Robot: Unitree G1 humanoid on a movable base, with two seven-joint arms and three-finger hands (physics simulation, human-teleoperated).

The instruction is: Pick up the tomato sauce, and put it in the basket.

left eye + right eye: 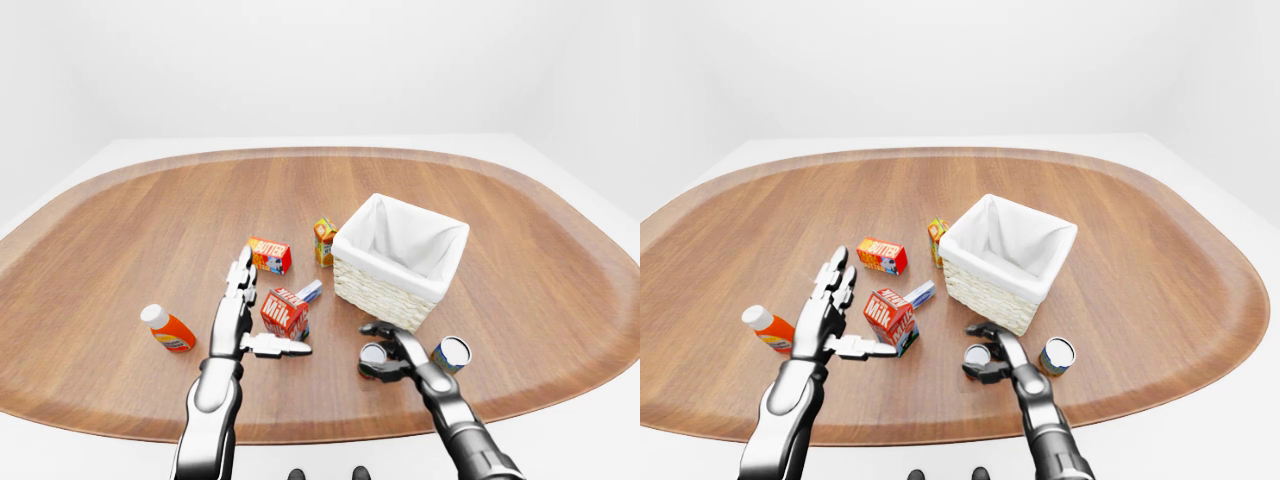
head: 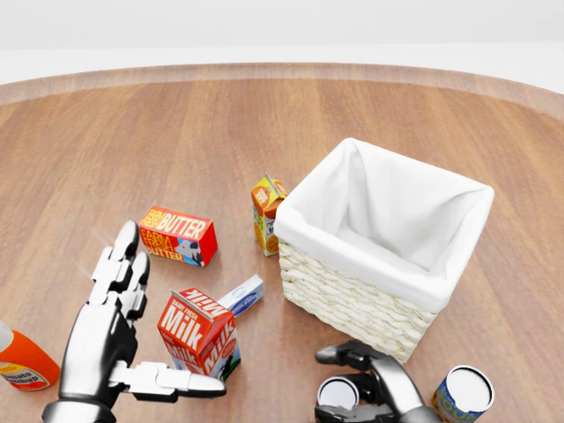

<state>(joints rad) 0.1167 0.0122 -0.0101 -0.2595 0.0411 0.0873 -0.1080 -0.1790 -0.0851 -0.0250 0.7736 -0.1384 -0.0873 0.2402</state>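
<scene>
The tomato sauce (image 2: pixel 337 394) is seen as a small can standing upright on the desk (image 1: pixel 130 230), right inside the right robot hand (image 2: pixel 357 388). The fingers (image 2: pixel 345 354) are curled around the can top and side, though a firm clamp can't really be confirmed. The basket (image 2: pixel 388 238) is found just above that hand in the head view, and a second can (image 2: pixel 463 390) sits just to its right. The left robot hand (image 2: pixel 123 326) is held spread, fingers straight and thumb stuck out, with the milk (image 2: pixel 199 333) just right of it, the butter (image 2: pixel 177 235) above, and an orange bottle (image 2: pixel 22 361) off to the left.
</scene>
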